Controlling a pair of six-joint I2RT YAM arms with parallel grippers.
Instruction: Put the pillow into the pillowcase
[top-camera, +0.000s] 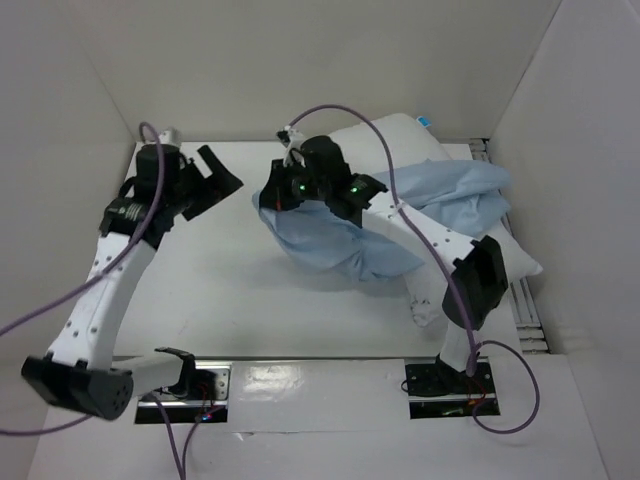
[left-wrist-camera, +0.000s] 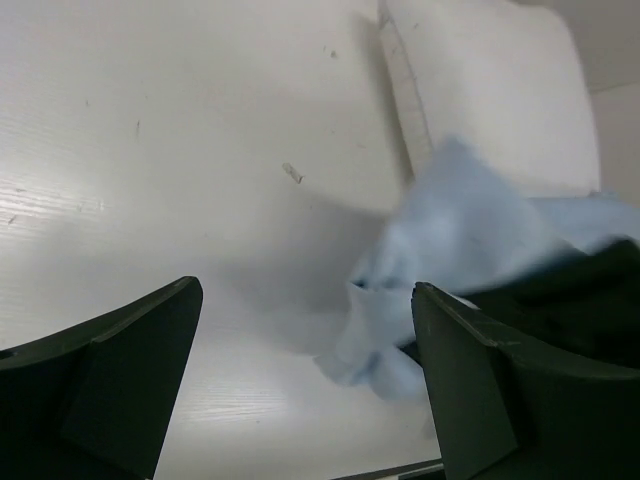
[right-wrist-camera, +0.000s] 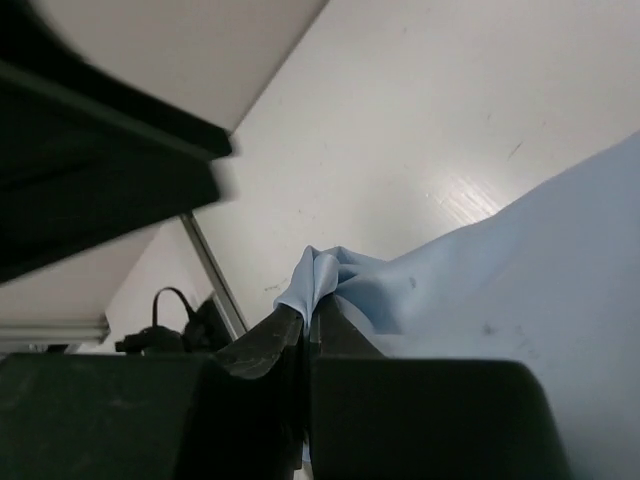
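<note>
Early stage: right gripper (top-camera: 276, 194) pinches a lifted edge of the pillowcase (top-camera: 330, 245), left gripper (top-camera: 215, 182) hangs spread and empty, pillow (top-camera: 400, 135) lies far-right, mostly uncovered, insertion not yet done.

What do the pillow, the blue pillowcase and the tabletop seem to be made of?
The pillowcase looks like thin woven cloth, perhaps cotton or a blend, matte; it falls in limp wrinkles. The pillow seems a white fabric shell over soft stuffing, judging by its plump rounded edges; the filling is unseen. The tabletop looks like hard white board, probably laminate, slightly glossy with soft reflections.
</note>
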